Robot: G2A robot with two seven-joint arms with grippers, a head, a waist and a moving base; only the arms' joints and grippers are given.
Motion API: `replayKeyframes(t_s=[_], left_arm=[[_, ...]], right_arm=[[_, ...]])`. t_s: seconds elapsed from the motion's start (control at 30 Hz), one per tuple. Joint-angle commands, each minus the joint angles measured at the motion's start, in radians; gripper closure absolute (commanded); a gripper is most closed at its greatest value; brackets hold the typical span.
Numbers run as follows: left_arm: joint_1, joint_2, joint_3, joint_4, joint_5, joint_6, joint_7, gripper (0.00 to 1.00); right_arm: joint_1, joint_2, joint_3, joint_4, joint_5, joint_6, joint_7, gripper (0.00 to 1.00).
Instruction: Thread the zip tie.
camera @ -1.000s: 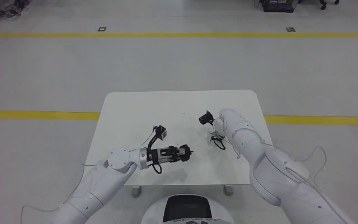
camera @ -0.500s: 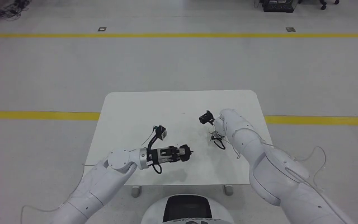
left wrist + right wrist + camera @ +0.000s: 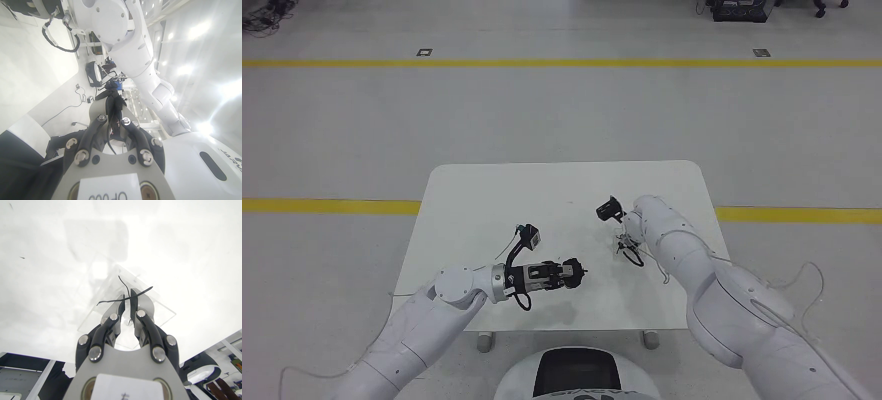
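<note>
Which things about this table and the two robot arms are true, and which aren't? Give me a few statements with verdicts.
1. The table is white. True.
2. The left gripper is wide open and empty. False: it is closed on a thin black zip tie.
3. A clear plastic sheet lies on the table below the right gripper. True.
4. Two thin black strips cross at the right gripper's tip. True.
5. The two grippers touch each other. False: they are apart above the table.
</note>
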Motion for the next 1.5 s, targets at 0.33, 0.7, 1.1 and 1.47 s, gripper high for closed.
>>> replayKeyframes(t_s=[0.33,0.7,1.1,1.47], left_arm=[[0.0,0.0,0.0,0.0,0.0,0.0,0.0,1.0],[0.0,0.0,0.0,0.0,0.0,0.0,0.0,1.0],[0.0,0.0,0.0,0.0,0.0,0.0,0.0,1.0],[0.0,0.0,0.0,0.0,0.0,0.0,0.0,1.0]], right_arm=[[0.0,-0.004,0.006,0.008,-0.01,-0.002,0.01,0.88],[-0.002,-0.005,0.017,0.017,-0.01,-0.009,0.015,1.0],[0.025,0.004,0.035,0.026,-0.003,-0.023,0.045,1.0],[0.045,0.02,0.05,-0.011,-0.007,-0.018,0.068,1.0]])
